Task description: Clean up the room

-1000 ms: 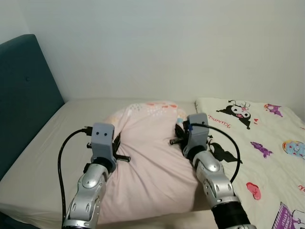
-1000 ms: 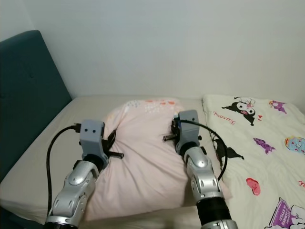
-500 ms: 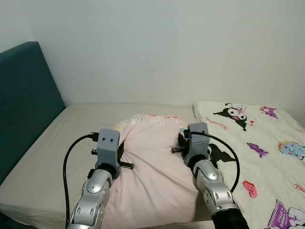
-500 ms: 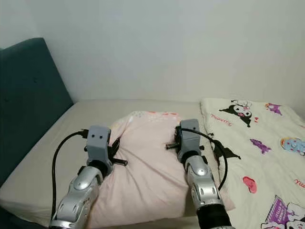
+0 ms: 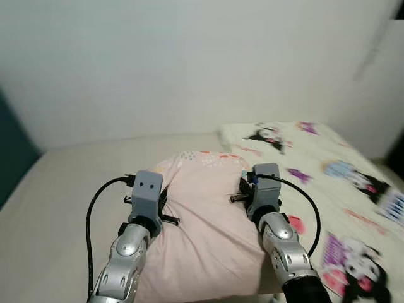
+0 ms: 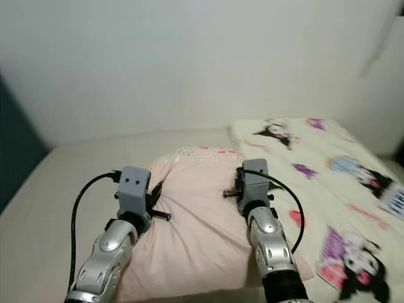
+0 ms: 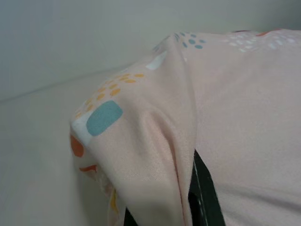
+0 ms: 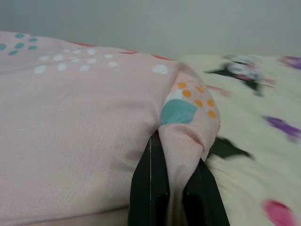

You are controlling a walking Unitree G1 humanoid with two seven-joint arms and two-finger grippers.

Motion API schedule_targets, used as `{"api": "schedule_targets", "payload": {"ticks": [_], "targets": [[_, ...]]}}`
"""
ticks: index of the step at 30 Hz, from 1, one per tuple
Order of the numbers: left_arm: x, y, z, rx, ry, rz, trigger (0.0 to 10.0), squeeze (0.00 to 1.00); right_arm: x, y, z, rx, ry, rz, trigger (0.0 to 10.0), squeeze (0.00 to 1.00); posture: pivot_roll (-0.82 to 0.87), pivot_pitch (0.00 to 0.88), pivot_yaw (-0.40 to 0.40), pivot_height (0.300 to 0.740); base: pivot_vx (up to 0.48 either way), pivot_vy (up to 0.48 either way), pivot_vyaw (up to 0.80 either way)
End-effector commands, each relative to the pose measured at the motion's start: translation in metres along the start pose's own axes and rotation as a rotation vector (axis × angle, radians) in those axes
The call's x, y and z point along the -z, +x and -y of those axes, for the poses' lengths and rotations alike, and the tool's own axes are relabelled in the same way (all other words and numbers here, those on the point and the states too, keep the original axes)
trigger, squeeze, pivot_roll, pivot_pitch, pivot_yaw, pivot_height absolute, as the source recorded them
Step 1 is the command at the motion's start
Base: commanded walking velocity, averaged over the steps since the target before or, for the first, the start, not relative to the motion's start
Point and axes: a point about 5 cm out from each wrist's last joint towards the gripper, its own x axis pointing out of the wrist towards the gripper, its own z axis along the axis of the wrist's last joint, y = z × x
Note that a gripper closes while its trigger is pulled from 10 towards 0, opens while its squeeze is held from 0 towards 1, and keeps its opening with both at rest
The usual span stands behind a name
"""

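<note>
2 grippers hold 1 soft pink pillow by its corners, over the bed.

The right fingers (image 8: 150,188) are pinched tight on a fold at one corner of the pink pillow (image 5: 202,214), and the left fingers (image 7: 202,193) are squeezed on the cloth of the other corner. The left gripper (image 5: 158,199) has the pillow's left side and the right gripper (image 5: 243,189) has its right side. The pillow sits between the 2 arms, above the beige bed sheet (image 5: 57,202), with the cartoon blanket (image 5: 341,189) just beside it on the right. I think it is light and squishy and will sag in the middle. The cloth may slip, so a thick bunch at each corner is the best place to hold.
</note>
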Motion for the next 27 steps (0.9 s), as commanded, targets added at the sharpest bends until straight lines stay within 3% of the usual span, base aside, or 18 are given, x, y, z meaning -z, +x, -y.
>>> {"api": "schedule_targets", "payload": {"ticks": [1, 14, 23, 27], "targets": [[-0.007, 0.002, -0.002, -0.009, 0.023, 0.044, 10.0, 0.0, -0.006, 0.001, 0.0, 0.012, 0.006, 0.044, 10.0, 0.0, -0.03, 0.0, 0.012, 0.74, 0.0, 0.0, -0.8], [-0.005, 0.0, -0.005, -0.032, 0.025, 0.043, 10.0, 0.0, -0.002, 0.0, 0.004, 0.021, 0.015, 0.028, 10.0, 0.0, -0.03, 0.0, 0.007, 0.74, 0.0, 0.0, -0.79], [-0.005, -0.003, -0.009, -0.061, 0.028, 0.044, 10.0, 0.0, -0.004, 0.003, -0.001, -0.026, -0.02, 0.033, 10.0, 0.0, -0.03, 0.0, 0.002, 0.74, 0.0, 0.0, 0.0], [-0.004, -0.005, -0.012, -0.082, 0.026, 0.046, 10.0, 0.0, -0.004, 0.004, -0.006, -0.076, -0.074, 0.026, 10.0, 0.0, -0.03, 0.0, 0.001, 0.74, 0.0, 0.0, 0.62]]}}
